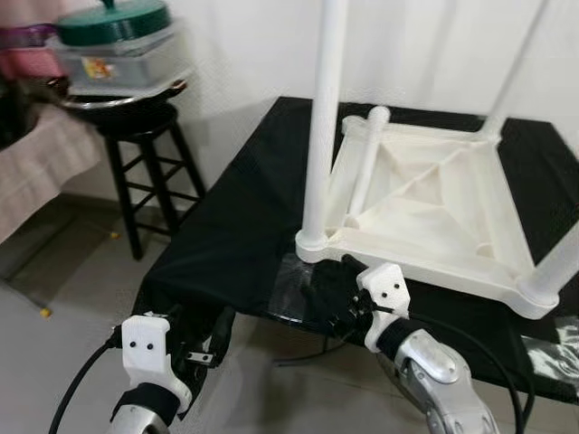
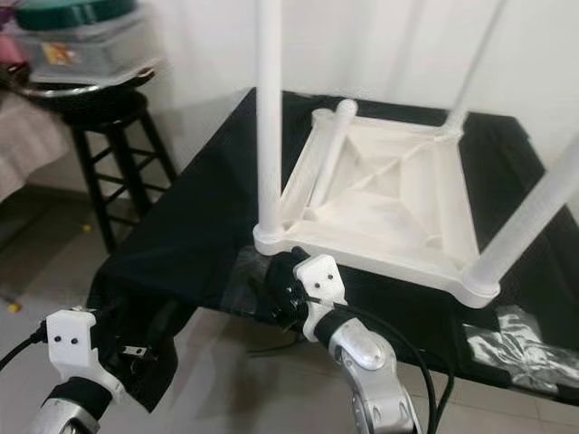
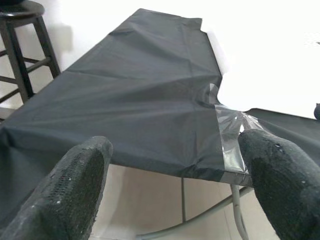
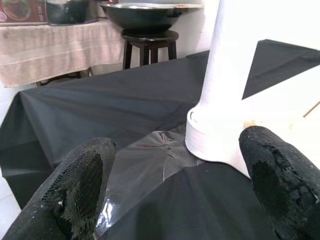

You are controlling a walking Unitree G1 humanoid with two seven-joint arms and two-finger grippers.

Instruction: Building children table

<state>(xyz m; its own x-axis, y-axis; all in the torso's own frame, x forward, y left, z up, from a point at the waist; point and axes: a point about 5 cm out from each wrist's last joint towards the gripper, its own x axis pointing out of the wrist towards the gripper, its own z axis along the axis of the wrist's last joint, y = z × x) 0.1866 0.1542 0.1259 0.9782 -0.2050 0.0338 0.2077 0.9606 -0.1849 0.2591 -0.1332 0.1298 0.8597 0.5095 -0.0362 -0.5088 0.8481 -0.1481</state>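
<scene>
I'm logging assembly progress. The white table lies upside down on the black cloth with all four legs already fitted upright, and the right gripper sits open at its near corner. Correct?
Not quite: three legs stand upright; the fourth leg lies loose inside the upturned white table, as the left eye view shows. The right gripper is open at the near corner.

No legible text found, coloured label on clear plastic container [image 1: 113, 61] atop stool too blurred to read, reddish printed panel [image 4: 22, 10] in right wrist view indecipherable

Plain white plastic children's table [image 1: 425, 208], upturned, with white legs. Solid black cloth [image 1: 244, 208] beneath it. Black wooden stool [image 1: 145, 172]; dark green lid [image 1: 113, 20] above. Black finger pads [image 4: 75, 190]; white wrist housings [image 1: 149, 348]; silver arms [image 2: 371, 380].
</scene>
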